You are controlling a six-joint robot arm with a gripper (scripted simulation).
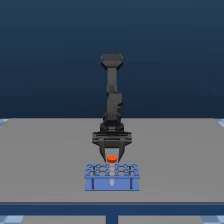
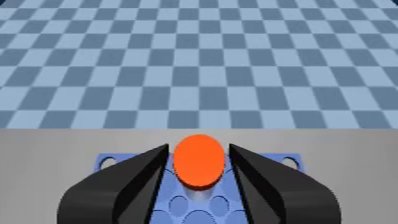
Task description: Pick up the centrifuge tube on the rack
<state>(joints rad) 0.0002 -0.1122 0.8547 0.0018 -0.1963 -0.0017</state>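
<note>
The blue rack [image 1: 112, 177] sits on the grey table near its front edge. The centrifuge tube stands upright in it, with its orange-red cap [image 1: 111, 158] above the rack's top and its whitish tip [image 1: 111, 184] showing low at the rack's front. My gripper [image 1: 111, 156] hangs straight over the rack. One dark finger stands on each side of the cap. In the wrist view the cap [image 2: 199, 161] fills the space between the fingers [image 2: 133, 175], with only a narrow gap on each side. The jaws look open around the cap, not pressed onto it.
The grey table [image 1: 45, 160] spreads out on both sides of the rack. Its front edge runs just below the rack in the exterior view. Beyond the table, the wrist view shows a blue checkered floor [image 2: 199, 60]. The arm's dark column [image 1: 112, 95] rises behind the gripper.
</note>
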